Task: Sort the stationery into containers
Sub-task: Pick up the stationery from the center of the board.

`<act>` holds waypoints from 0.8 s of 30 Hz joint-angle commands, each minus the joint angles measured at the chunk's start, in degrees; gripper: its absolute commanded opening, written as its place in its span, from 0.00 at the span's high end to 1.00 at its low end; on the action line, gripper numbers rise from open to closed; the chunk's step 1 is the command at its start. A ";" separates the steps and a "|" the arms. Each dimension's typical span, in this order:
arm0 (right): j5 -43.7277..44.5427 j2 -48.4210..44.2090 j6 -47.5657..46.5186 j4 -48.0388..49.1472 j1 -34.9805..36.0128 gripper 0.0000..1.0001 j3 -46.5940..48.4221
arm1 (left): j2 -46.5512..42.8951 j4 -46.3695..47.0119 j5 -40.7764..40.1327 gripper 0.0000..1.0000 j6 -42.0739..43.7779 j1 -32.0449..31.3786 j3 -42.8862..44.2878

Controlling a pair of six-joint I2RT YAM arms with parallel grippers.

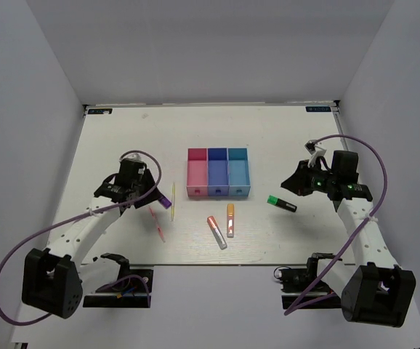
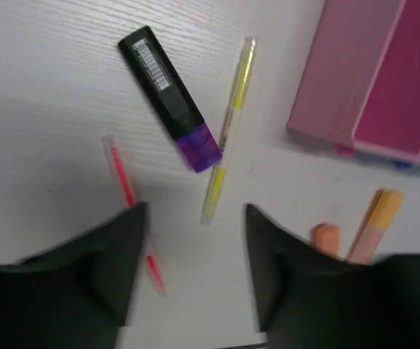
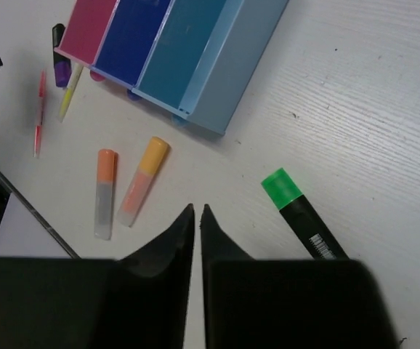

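Stationery lies loose on the table [image 1: 123, 138] and nothing shows inside the containers [image 1: 219, 190] — a pink, a dark blue and a teal bin joined in a row — so by my reading the sorting is at its first pick.

The left gripper [image 2: 195, 211] hangs with its fingers spread and nothing between them. The thin yellow pen [image 2: 228, 131] lies just ahead of the gap, the purple marker [image 2: 168, 94] touches or nearly touches it on one side, and the thin pink pen [image 2: 126, 193] runs under the edge of one finger.

The right gripper [image 3: 197, 209] has its fingertips drawn almost together around nothing, and the green marker [image 3: 301, 218] sits on the table just beside it, off to one side. An orange marker [image 3: 143, 182] and a grey-bodied marker [image 3: 105, 196] lie side by side near the front of the bins (neither arm is near them).

Next, I judge, the left arm needs to drop squarely over the yellow pen without catching the purple marker; the right must spread its fingers and shift across to straddle the green marker.
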 commanded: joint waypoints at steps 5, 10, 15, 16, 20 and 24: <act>1.64 1.20 -2.22 -3.57 0.34 0.10 3.57 | 8.74 -1.57 0.04 0.67 -16.30 3.91 4.27; 2.08 -1.00 -2.83 -3.14 0.34 0.12 2.61 | 18.06 -3.95 0.83 0.39 -20.70 5.23 8.92; 0.59 -1.26 -3.19 -4.28 0.26 0.13 3.05 | 25.27 -2.89 0.92 0.33 -21.14 5.41 13.31; 0.58 -1.52 -3.53 -4.46 0.34 0.13 2.96 | 27.19 -2.89 0.92 0.33 -21.14 5.41 13.84; 0.50 -2.23 -3.71 -4.64 0.34 0.13 2.96 | 31.33 -4.47 -0.66 0.32 -20.53 5.14 17.27; 0.67 -3.11 -3.54 -4.81 0.26 0.13 3.05 | 35.38 -6.58 -1.89 0.32 -19.56 5.06 19.91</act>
